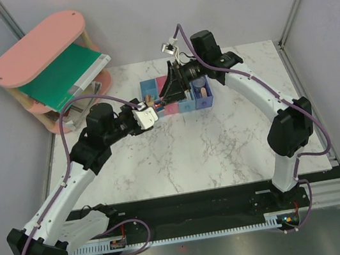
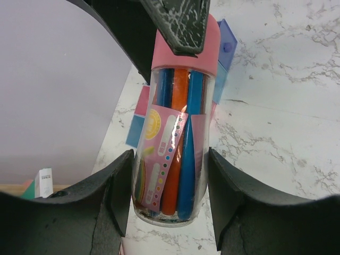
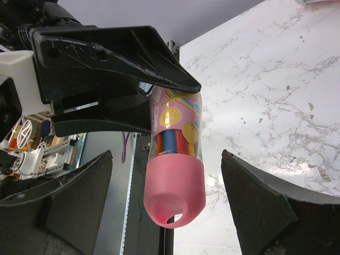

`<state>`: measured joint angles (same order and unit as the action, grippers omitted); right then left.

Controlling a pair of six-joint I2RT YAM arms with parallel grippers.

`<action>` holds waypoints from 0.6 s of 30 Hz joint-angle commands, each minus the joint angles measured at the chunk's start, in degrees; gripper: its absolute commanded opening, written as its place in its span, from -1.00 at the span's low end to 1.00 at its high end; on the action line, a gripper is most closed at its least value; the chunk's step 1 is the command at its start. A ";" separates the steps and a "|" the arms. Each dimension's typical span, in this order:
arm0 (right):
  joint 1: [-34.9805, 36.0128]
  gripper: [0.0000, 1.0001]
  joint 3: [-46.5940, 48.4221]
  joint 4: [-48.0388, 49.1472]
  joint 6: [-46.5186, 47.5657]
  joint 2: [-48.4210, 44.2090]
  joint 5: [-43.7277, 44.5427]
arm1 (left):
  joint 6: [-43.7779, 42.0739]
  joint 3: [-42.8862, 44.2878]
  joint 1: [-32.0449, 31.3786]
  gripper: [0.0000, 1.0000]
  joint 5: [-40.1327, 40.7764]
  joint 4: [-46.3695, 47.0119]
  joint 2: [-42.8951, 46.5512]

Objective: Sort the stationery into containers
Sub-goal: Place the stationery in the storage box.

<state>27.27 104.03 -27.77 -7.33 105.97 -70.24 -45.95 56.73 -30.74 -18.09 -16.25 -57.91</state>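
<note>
**A:** Shelf first, far left: a pink oval-topped wooden shelf [image 1: 38,48], with a large green book [image 1: 62,76] poking out from under its top.

**B:** Next along is the left gripper [image 2: 169,175], reaching to mid-table. Its fingers are clamped on either side of a clear plastic tube with a pink cap [image 3: 174,130], gripping the clear body near the closed end.

**A:** And the tube is packed! Blue and orange felt pens [image 2: 180,170] stand inside, with a colourful sticker across the front.

**B:** So where is it?

**A:** It's off the white marbled table [image 1: 213,153], held in the air close by the joined row of four small plastic bins [image 1: 187,105], coloured light blue, pink, light blue and dark blue. I can't tell whether it hangs over them or just in front.

**B:** Now the right gripper [image 3: 166,159], arching in from the right side. Its fingers are spread wide with the pink cap between them. There's a gap on each side in the wrist view, so it has no grip on anything.

**A:** From the left wrist camera, one of those right fingers sits across the front of the cap.
</note>
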 commanded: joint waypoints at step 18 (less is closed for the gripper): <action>0.77 -0.65 -1.63 3.95 -1.80 -0.59 -3.06 | -2.38 2.77 -0.46 -0.96 0.42 6.41 -0.36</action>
<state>27.46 103.04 -26.81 -8.45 106.00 -70.08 -46.24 58.15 -30.96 -17.98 -14.94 -58.37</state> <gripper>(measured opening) 0.534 0.598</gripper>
